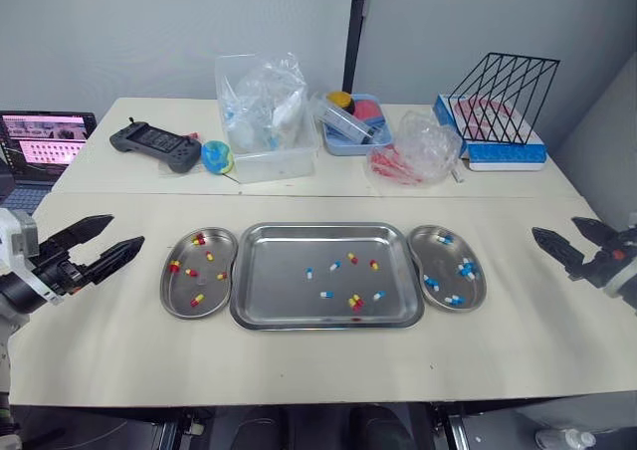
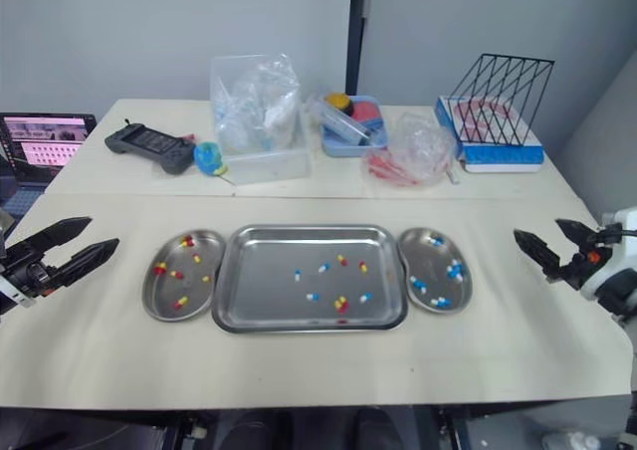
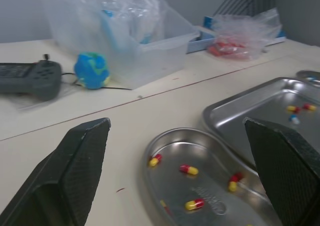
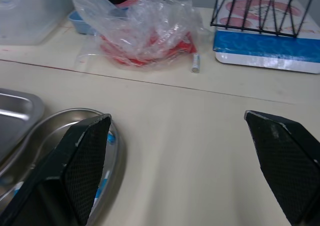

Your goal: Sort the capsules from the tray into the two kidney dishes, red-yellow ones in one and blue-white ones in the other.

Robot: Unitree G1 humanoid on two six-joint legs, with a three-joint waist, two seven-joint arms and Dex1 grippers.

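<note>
Several capsules [image 1: 326, 294] lie unsorted in the tray [image 1: 299, 233]; sorting judged midway. Left gripper [image 1: 126, 229] and right gripper [image 1: 554, 228] hang wide of the tray, fingers apart, empty. Next: pinch one capsule.

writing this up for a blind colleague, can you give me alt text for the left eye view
A rectangular steel tray with scattered capsules sits on a cream table between two steel kidney dishes: the left kidney dish holds red-yellow capsules, the right kidney dish blue-white capsules. The left claw and right claw hover open at the table's sides.
</note>
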